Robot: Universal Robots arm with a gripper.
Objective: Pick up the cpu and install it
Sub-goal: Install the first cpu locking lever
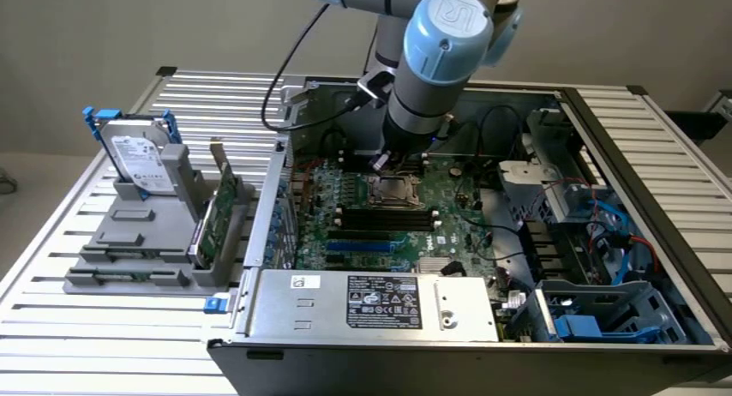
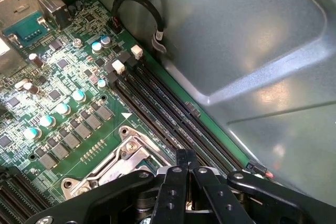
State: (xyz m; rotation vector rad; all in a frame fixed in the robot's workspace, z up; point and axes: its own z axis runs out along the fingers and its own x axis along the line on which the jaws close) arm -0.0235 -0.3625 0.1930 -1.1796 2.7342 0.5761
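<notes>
Exterior view, nearest edge: slatted metal table [image 1: 92, 345] w/ open PC case [image 1: 640, 182] laid on it. At the case's front a silver PSU [image 1: 389, 302] w/ black label is seen; a blue drive cage [image 1: 595, 315] sits towards the exterior view's right. Behind the PSU the green mobo [image 1: 458, 229] is exposed, w/ black RAM slots [image 1: 383, 216] running across it. Just beyond the slots lies the metal-framed socket [image 1: 395, 189].

The gripper [image 1: 387, 162] is hung directly over the socket's far edge, v. close to it; contact can't be told. The arm [image 1: 441, 53], grey w/ blue caps, is angled down into the case from above.

On the exterior view's left, right beside the case, a grey fixture [image 1: 137, 250] is set on the table. A hard drive [image 1: 143, 160] in a blue bracket is propped upright in it, and a green card [image 1: 218, 212] stands on edge beside it.

Wrist view: the gripper [image 2: 187, 157] is seen w/ jaws brought fully together, black linkages spread either side. Whether anything is pinched between the tips can't be told. Just past them the socket [image 2: 118, 158] frame is seen, then the RAM slots [image 2: 163, 108], teal-topped capacitors [image 2: 63, 108], a looped black cable [image 2: 139, 11] and the grey case wall [image 2: 252, 40].

The cpu: position can't be confirmed. The socket's centre reads dull grey-brown in the exterior view, and whether the chip is seated there can't be told.
</notes>
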